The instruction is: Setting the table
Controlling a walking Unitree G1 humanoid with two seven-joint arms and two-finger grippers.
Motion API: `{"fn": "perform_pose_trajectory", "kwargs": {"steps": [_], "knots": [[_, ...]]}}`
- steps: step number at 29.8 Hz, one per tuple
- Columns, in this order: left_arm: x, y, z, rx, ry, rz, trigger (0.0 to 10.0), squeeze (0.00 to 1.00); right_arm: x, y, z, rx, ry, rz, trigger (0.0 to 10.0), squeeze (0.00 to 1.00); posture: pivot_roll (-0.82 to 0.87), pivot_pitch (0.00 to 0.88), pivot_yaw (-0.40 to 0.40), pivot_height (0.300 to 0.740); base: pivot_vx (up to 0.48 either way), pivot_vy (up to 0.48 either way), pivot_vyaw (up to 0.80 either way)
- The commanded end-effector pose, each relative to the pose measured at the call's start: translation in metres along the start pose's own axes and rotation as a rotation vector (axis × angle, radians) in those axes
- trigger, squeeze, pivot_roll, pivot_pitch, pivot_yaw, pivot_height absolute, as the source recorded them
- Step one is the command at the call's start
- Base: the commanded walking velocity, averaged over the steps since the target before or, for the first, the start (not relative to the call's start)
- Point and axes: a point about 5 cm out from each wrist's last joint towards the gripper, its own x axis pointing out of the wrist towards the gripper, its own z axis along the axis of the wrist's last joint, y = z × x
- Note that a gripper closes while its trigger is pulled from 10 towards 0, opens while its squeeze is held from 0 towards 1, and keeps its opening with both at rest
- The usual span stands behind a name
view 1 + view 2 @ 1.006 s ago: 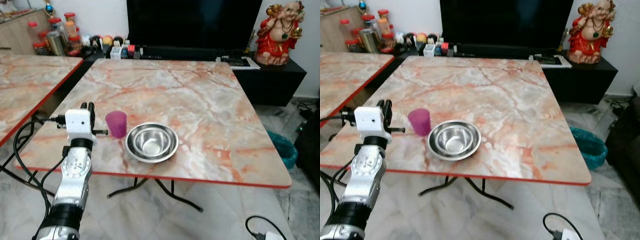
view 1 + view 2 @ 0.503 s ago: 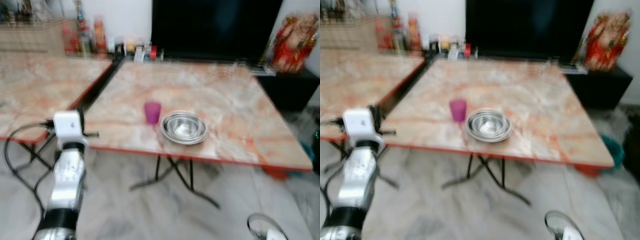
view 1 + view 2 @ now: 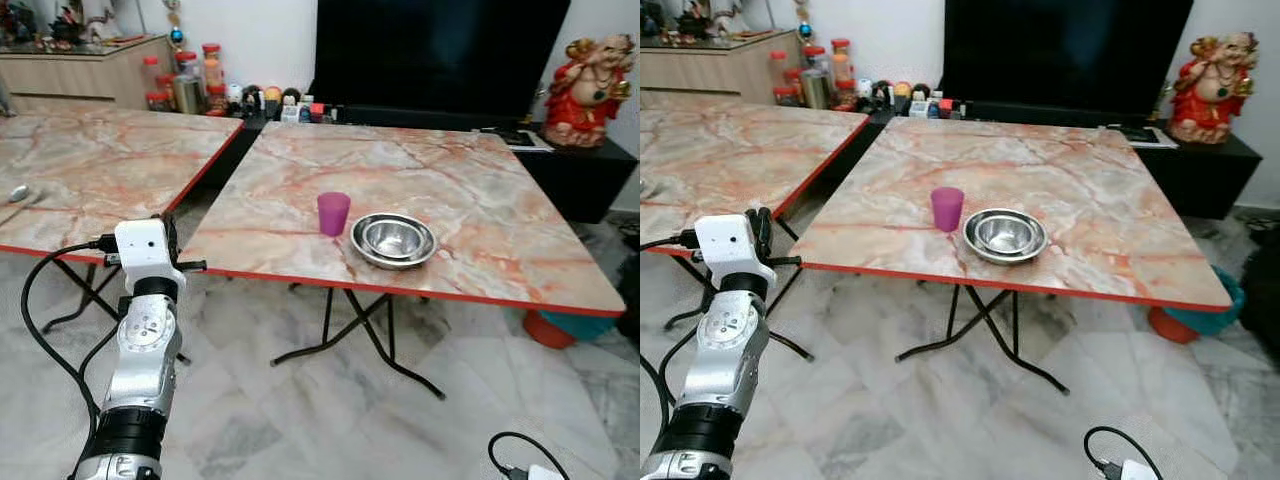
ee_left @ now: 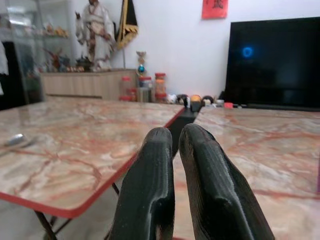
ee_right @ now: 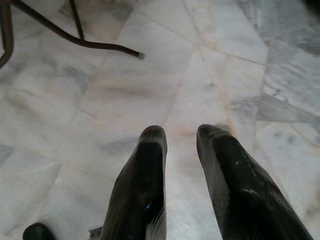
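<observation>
A pink cup (image 3: 333, 213) stands upright on the marble table (image 3: 500, 240), near its front edge. Just beside it, on its right, sits a steel bowl (image 3: 393, 239). My left gripper (image 3: 167, 232) is raised in front of me over the floor, between the two tables and well short of the cup. In the left wrist view its fingers (image 4: 150, 165) are shut together with nothing between them. A spoon (image 3: 18, 193) lies on the second marble table (image 3: 90, 170) to my left. My right gripper (image 5: 175, 132) hangs over the tiled floor, fingers apart and empty.
Folding metal legs (image 3: 360, 340) stand under the near table. Behind it are a black TV (image 3: 440, 50), a red statue (image 3: 590, 80) and jars (image 3: 190, 80) on a low cabinet. A teal bin (image 3: 560, 325) sits at the right, and a cable (image 3: 520, 455) lies on the floor.
The whole view has pulled back and swung left: the table with cup and bowl now looks farther off, and more of the left table shows. Cup and bowl kept their places.
</observation>
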Motion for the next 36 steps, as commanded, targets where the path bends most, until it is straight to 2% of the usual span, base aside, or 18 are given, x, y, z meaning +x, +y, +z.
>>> {"fn": "perform_pose_trajectory", "kwargs": {"steps": [1,10,18,25,31,35,36], "knots": [[0.003,0.002,0.002,-0.021,0.006,0.020,10.0,0.00,0.002,0.002,0.003,0.000,0.002,0.007,10.0,0.00,0.00,0.000,-0.057,0.740,0.000,0.364,0.00],[0.006,0.006,0.002,-0.032,0.017,0.043,10.0,0.00,0.004,0.005,0.007,0.003,0.002,0.012,10.0,0.00,0.00,0.000,-0.057,0.740,0.000,0.363,0.00],[0.006,0.025,0.009,-0.023,-0.008,0.102,10.0,0.00,0.006,0.011,0.011,-0.017,0.008,0.037,10.0,0.00,0.04,0.000,-0.077,0.740,0.000,0.421,0.00],[0.000,0.052,0.015,0.013,-0.023,0.175,10.0,0.00,0.008,0.016,0.014,-0.026,0.016,0.053,10.0,0.00,0.11,0.000,-0.106,0.740,0.000,0.424,0.00],[-0.002,0.059,0.018,0.031,-0.030,0.195,10.0,0.00,0.009,0.018,0.016,-0.031,0.018,0.058,10.0,0.00,0.14,0.000,-0.115,0.740,0.000,0.469,0.00],[-0.008,0.075,0.021,0.052,-0.024,0.236,10.0,0.00,0.011,0.024,0.023,-0.031,0.004,0.073,10.0,0.00,0.15,0.004,-0.127,0.740,0.000,0.461,0.00],[-0.008,0.075,0.021,0.052,-0.024,0.236,10.0,0.00,0.011,0.024,0.023,-0.031,0.004,0.073,10.0,0.00,0.15,0.004,-0.127,0.740,0.000,0.461,0.00]]}}
